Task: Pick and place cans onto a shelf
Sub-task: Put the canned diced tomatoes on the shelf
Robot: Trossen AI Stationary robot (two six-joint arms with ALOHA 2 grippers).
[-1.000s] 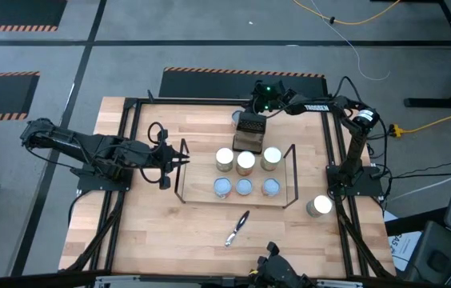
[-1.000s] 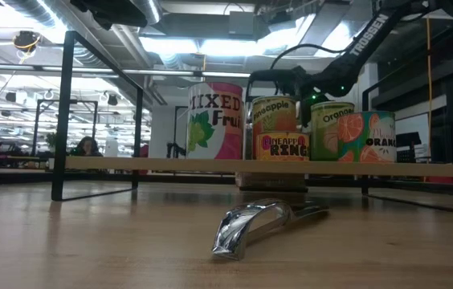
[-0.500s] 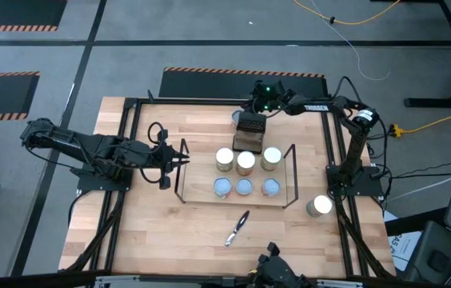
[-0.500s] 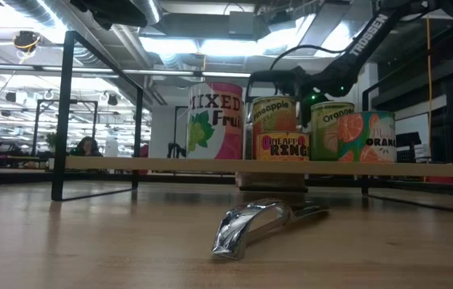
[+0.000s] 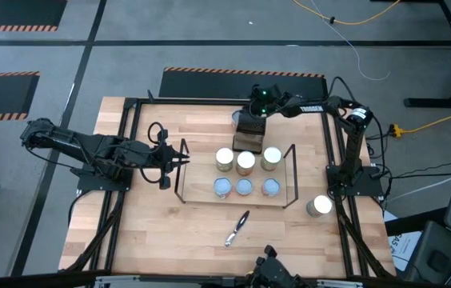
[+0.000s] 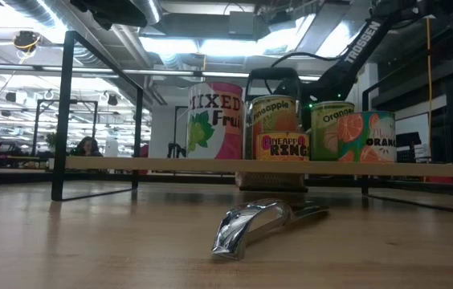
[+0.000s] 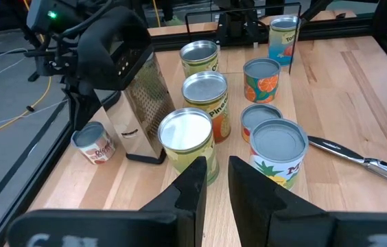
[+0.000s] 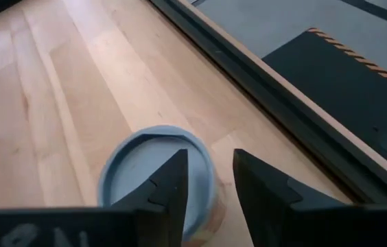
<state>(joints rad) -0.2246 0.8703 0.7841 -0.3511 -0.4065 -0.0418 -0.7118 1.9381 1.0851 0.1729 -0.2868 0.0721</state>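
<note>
1. The shelf (image 5: 237,174) sits mid-tabletop (image 5: 201,232) with six cans on it; bare wood lies open toward the near edge, apart from a metal peeler (image 5: 237,228).
2. One can (image 5: 319,206) stands alone by the right frame rail.
3. The right gripper (image 5: 249,112) hangs at the far edge over a small blue-topped can (image 8: 158,165), fingers (image 8: 173,184) spread, the can seemingly just below them, untouched.
4. The left gripper (image 5: 179,157) waits beside the shelf's left end, fingers (image 7: 192,184) slightly apart, holding nothing.
5. Since a second ago, the right gripper has shifted slightly and its fingers have widened.
</note>
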